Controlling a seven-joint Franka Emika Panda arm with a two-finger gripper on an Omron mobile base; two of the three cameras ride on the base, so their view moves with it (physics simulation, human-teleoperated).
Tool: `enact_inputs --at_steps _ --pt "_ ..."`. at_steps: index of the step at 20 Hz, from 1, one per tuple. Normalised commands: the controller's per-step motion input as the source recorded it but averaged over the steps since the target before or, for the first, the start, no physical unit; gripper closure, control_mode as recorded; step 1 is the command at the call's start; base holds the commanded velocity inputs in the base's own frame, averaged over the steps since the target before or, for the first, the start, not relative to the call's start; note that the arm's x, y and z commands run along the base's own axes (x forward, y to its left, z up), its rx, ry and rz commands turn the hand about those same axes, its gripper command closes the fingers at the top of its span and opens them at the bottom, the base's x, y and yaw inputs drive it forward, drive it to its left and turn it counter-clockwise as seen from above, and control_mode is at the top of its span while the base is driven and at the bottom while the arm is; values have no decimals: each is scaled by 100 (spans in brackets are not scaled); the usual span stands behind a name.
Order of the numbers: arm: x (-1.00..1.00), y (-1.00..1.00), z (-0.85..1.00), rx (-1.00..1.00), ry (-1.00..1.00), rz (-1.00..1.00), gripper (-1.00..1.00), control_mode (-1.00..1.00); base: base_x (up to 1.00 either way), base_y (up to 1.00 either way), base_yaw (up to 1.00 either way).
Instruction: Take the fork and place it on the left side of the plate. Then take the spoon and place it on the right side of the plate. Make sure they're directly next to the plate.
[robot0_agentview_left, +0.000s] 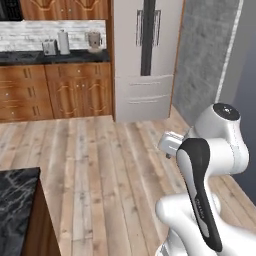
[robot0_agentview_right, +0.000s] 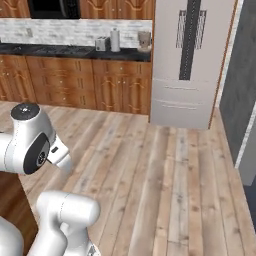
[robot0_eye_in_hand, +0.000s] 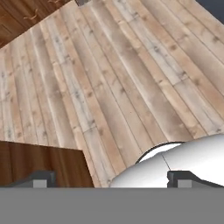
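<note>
A kitchen with a pale plank floor (robot0_agentview_left: 100, 170) fills the space ahead, seen in both base views. Along the far wall runs a row of brown wooden cabinets (robot0_agentview_left: 55, 90) under a dark counter (robot0_agentview_left: 50, 56), and on that counter stand a small toaster (robot0_agentview_left: 49, 47), a white cylindrical canister (robot0_agentview_left: 63, 42) and a beige jug-like appliance (robot0_agentview_left: 94, 41), side by side before a pale tiled backsplash (robot0_agentview_right: 75, 31). To the 3 o'clock side of the cabinets stands a tall light-grey fridge (robot0_agentview_right: 192, 60) with a dark vertical strip down its doors; beyond it is a grey wall (robot0_agentview_left: 205, 55).

In the left base view a dark marbled counter (robot0_agentview_left: 17, 200) with a wooden side sits at 8 o'clock. The white arm (robot0_agentview_left: 210, 165) is folded up close to the base.

In the hand view the jaws (robot0_eye_in_hand: 111, 179) point down at the floor planks, their two dark tips set wide apart with nothing between them; a brown wooden panel (robot0_eye_in_hand: 39, 164) lies at 8 o'clock.

The fork, the spoon and the plate cannot be made out in any of these views.
</note>
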Motion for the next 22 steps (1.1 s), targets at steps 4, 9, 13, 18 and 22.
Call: enact_inputs --at_steps 4,9,13,18,22 --pt "0 0 0 0 0 0 -100 100 100 0 17" --pt "0 0 0 0 0 0 -100 100 100 0 14" --pt "0 0 0 0 0 0 -100 100 100 2 12" --pt "0 0 0 0 0 0 -100 100 100 20 8" --pt "0 0 0 0 0 0 -100 100 100 37 5"
